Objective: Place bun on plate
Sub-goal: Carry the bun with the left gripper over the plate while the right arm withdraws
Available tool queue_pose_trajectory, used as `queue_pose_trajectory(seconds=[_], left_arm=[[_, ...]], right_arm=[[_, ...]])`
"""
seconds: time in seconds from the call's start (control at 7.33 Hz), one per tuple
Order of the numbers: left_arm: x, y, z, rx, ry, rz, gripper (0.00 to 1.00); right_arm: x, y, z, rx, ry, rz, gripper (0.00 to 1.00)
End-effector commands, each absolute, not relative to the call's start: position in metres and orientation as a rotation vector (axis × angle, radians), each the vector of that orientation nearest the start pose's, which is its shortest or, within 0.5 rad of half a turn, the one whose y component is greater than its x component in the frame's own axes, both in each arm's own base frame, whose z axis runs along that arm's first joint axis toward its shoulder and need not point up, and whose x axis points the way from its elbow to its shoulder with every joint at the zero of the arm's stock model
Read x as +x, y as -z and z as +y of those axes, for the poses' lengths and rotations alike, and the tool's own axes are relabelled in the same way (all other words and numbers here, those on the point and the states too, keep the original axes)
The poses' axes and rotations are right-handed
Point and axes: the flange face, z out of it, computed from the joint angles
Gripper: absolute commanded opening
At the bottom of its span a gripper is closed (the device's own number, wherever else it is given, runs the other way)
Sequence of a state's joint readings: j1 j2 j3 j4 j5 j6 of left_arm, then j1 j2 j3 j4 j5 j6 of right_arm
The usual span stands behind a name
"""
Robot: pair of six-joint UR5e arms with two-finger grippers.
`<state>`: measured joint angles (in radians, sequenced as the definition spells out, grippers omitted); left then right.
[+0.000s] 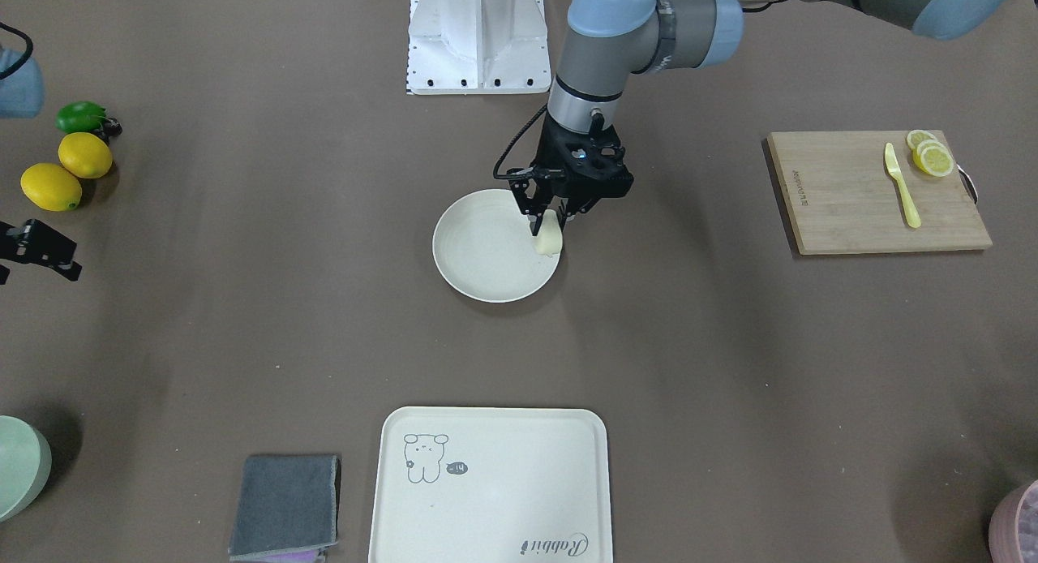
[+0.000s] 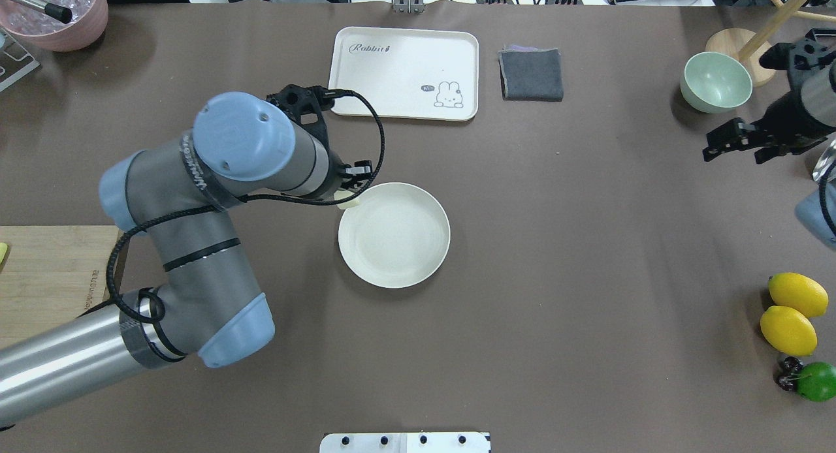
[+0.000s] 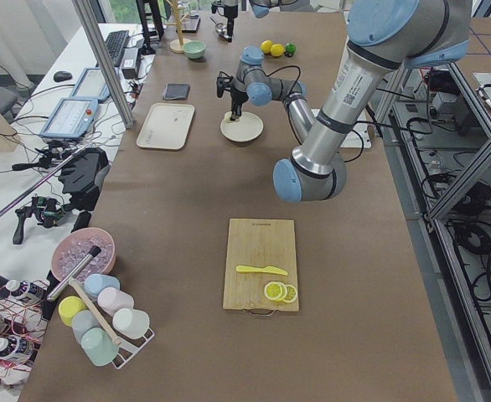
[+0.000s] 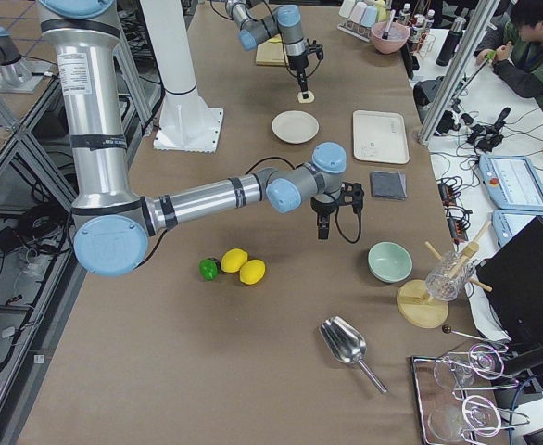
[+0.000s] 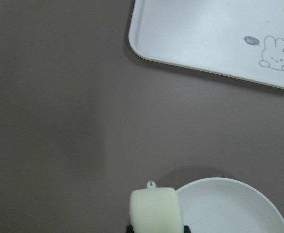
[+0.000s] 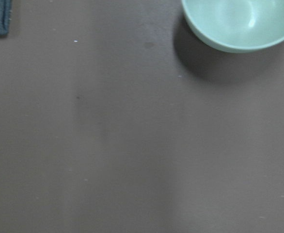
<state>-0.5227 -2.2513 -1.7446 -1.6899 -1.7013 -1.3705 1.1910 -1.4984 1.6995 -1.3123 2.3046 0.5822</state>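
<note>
The bun [image 1: 548,238], a small pale cream block, hangs upright between the fingers of my left gripper [image 1: 551,220], which is shut on it. It sits at the rim of the round cream-white plate [image 1: 486,247], on the side nearest the left arm. In the overhead view the bun [image 2: 349,202] peeks out beside the plate [image 2: 394,237], under the left wrist. The left wrist view shows the bun [image 5: 154,209] next to the plate's [image 5: 229,206] edge; whether they touch I cannot tell. My right gripper [image 2: 733,151] hovers open and holds nothing at the far right, near the green bowl.
A cream tray [image 2: 405,71] with a drawing and a folded grey cloth [image 2: 531,74] lie beyond the plate. A pale green bowl [image 2: 715,81], two lemons [image 2: 793,309] and a lime sit at the right. A cutting board [image 1: 851,194] with lemon slices and a yellow knife lies at the left.
</note>
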Motion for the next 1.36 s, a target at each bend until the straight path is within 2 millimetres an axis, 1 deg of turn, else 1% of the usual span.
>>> queue_pose_trajectory(seconds=[0.0,0.14,0.27,0.41,0.55,0.68,0.82,0.95,1.09,1.23], left_arm=[[0.56,-0.167,-0.407,0.25,0.228,0.919,0.38],[0.575,-0.177,-0.402,0.246,0.228,0.896,0.38],[0.584,-0.179,-0.393,0.243,0.226,0.893,0.39],[0.598,-0.182,-0.381,0.26,0.223,0.881,0.39],[0.611,-0.18,-0.382,0.261,0.235,0.871,0.39],[0.624,-0.183,-0.387,0.253,0.245,0.861,0.39],[0.631,-0.19,-0.39,0.257,0.245,0.86,0.4],[0.633,-0.194,-0.391,0.258,0.247,0.855,0.48],[0.633,-0.194,-0.391,0.259,0.245,0.855,0.97],[0.63,-0.185,-0.389,0.263,0.241,0.869,0.98]], right_arm=[[-0.076,-0.591,-0.52,0.046,0.028,-0.856,1.0],[-0.062,-0.604,-0.514,0.052,0.035,-0.849,1.0],[-0.054,-0.608,-0.511,0.06,0.039,-0.848,1.0],[-0.049,-0.613,-0.507,0.057,0.032,-0.846,1.0],[-0.048,-0.612,-0.507,0.06,0.032,-0.846,1.0],[-0.046,-0.612,-0.508,0.062,0.029,-0.846,1.0],[-0.046,-0.612,-0.508,0.062,0.028,-0.846,1.0],[-0.042,-0.612,-0.507,0.065,0.022,-0.847,1.0],[-0.04,-0.613,-0.506,0.065,0.017,-0.847,1.0],[-0.038,-0.613,-0.506,0.064,0.011,-0.845,1.0]])
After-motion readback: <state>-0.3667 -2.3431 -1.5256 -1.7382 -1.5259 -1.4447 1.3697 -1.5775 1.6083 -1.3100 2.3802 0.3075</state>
